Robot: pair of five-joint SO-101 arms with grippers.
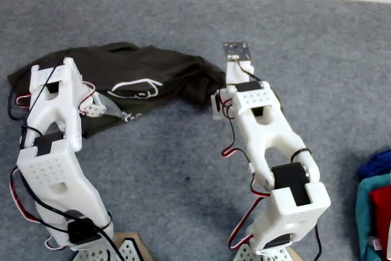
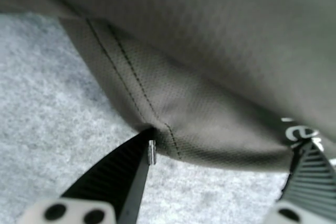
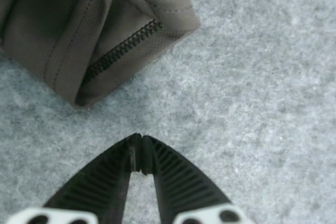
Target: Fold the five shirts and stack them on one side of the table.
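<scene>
Dark shirt (image 1: 165,77) is seen bunched on the far left part of the grey worktop (image 1: 183,175). Its long axis runs left to right, spanning the gap between the two arms.

Left gripper (image 1: 95,109) is set at the shirt's near-left edge. In the left wrist view the gripper (image 2: 228,142) is spread wide, with a stitched hem of the shirt (image 2: 210,77) lying between the jaws; nothing is pinched yet.

Right gripper (image 1: 217,105) is placed at the shirt's right end. In the right wrist view the gripper (image 3: 140,148) is clenched on nothing, tips together over bare worktop, and the shirt's corner (image 3: 105,30) lies just beyond the tips, apart from them.

A pile of coloured shirts (image 1: 376,203) is noted at the near right edge, well apart from the dark one.

Judgement: the left gripper is the nearer to a hold; the right must be opened and carried forward onto the corner.
</scene>
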